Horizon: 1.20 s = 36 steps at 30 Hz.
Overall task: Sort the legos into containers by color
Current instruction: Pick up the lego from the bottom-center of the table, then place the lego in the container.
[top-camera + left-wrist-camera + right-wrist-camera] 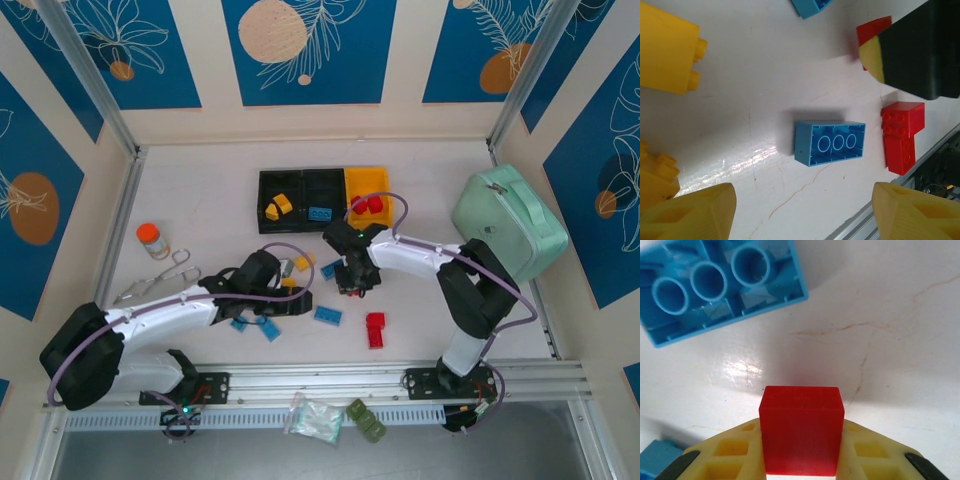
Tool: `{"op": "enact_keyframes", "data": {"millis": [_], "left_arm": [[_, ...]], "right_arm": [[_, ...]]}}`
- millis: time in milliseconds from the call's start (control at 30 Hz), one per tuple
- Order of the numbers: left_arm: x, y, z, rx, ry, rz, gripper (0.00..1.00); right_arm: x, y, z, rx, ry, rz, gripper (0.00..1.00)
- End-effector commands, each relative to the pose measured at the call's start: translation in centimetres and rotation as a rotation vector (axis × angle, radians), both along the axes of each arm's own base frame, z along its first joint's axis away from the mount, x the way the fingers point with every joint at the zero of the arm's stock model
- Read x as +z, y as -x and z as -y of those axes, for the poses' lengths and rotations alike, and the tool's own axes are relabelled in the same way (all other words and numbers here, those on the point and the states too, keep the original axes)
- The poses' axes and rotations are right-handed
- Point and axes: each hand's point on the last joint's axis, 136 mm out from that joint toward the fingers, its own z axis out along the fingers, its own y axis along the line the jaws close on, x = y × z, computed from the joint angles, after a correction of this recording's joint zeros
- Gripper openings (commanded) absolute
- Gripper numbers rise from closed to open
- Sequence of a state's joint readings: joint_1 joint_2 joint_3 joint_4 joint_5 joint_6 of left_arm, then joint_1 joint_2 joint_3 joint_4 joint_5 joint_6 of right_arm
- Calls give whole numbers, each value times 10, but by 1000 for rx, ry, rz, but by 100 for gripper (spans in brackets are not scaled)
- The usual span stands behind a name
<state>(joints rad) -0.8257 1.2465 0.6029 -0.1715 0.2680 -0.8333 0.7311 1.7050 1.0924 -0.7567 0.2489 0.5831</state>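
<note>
Up close from the right wrist, the right gripper has its yellow fingers pinching a small red plastic lego brick, smooth face showing, near an upturned blue brick on the white table. Overhead gives its place: mid-table, near the joined row of black and yellow bins. The left gripper is spread wide, holding nothing

- Bright, even light from overhead; the white table is sharp in the top view, shadows short and soft.
- Left wrist view: white glare streak on the table left of the blue brick; soft shadow along its upper side.
- Right wrist view: glare patch above the red brick; bottom edge blurred.
</note>
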Motion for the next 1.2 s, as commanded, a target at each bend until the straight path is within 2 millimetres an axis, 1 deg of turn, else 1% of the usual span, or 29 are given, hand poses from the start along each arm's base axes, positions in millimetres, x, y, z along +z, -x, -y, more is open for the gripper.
{"op": "enact_keyframes", "data": {"millis": [0, 200, 300, 433, 567, 633, 733, 933, 1033, 1167], "left_arm": [[2, -2, 3, 0, -3, 17, 72], [1, -6, 9, -7, 2, 17, 72], [1, -8, 13, -14, 3, 14, 72], [6, -11, 14, -13, 2, 28, 72], [9, -12, 15, -12, 3, 33, 72], [9, -12, 15, -12, 1, 31, 72], [10, -13, 15, -11, 1, 33, 71], [11, -12, 13, -5, -9, 35, 72], [10, -12, 13, -6, -11, 35, 72], [11, -13, 12, -10, -19, 37, 72]], "right_arm": [[31, -10, 0, -22, -71, 33, 26], [58, -38, 11, -75, -124, 89, 26], [71, -59, 18, -101, -138, 130, 26], [85, -96, 28, -145, -136, 181, 26], [92, -137, 36, -199, -144, 210, 26], [94, -158, 36, -217, -148, 222, 26], [89, -187, 37, -240, -142, 226, 26], [76, -232, 38, -274, -118, 212, 27], [66, -246, 41, -297, -98, 198, 27], [57, -259, 45, -319, -73, 188, 29]]}}
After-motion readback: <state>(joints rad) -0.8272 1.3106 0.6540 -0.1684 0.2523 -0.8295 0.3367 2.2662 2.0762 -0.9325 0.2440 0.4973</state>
